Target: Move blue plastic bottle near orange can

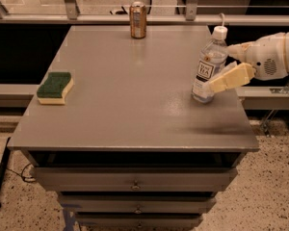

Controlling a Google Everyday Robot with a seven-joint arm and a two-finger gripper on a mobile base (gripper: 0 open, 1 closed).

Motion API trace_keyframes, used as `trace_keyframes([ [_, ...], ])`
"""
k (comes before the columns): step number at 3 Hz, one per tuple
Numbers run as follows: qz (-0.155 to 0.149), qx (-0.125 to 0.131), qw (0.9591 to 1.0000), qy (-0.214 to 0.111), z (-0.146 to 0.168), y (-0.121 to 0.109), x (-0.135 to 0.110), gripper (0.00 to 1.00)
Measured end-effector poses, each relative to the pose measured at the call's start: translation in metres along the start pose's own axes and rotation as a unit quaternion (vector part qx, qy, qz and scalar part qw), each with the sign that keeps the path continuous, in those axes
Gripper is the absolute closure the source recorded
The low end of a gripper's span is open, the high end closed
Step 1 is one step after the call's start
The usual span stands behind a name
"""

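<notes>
One light thing to shift: the blue plastic bottle point(208, 69) stands by the desk's point(125, 109) right edge, the orange can point(137, 19) at its far edge. My claw point(222, 66) gapes beside the bottle, holding nothing. It's thin-walled and probably tippy, so I'd grip mid-label.

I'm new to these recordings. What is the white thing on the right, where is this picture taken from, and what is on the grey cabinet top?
The white thing reaching in from the right is a robot's arm. At its end is the gripper, the part that grasps. There is only one camera, looking down at the cabinet from its drawer side; its mounting is not on record. On the grey top the blue plastic bottle stands near the right edge, the orange can stands at the far edge, and a green-and-yellow sponge lies at the left. The gripper is right at the bottle's lower right side; I cannot tell whether it grips it.
</notes>
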State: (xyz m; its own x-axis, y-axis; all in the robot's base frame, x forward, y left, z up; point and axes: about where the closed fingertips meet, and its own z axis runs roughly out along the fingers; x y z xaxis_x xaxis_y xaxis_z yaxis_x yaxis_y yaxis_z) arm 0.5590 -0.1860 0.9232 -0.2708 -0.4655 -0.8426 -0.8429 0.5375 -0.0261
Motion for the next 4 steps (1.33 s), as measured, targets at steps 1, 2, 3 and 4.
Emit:
trace_keyframes([
  [1,0.012,0.007,0.9994,-0.031,0.01,-0.003,-0.001,0.18],
  [2,0.016,0.018,0.9986,-0.047,0.014,-0.008,-0.002,0.41],
  [3,0.011,0.038,0.9973,-0.062,0.009,-0.019,-0.009,0.64],
  [4,-0.013,0.069,0.9944,-0.078,-0.003,-0.04,-0.029,0.87],
])
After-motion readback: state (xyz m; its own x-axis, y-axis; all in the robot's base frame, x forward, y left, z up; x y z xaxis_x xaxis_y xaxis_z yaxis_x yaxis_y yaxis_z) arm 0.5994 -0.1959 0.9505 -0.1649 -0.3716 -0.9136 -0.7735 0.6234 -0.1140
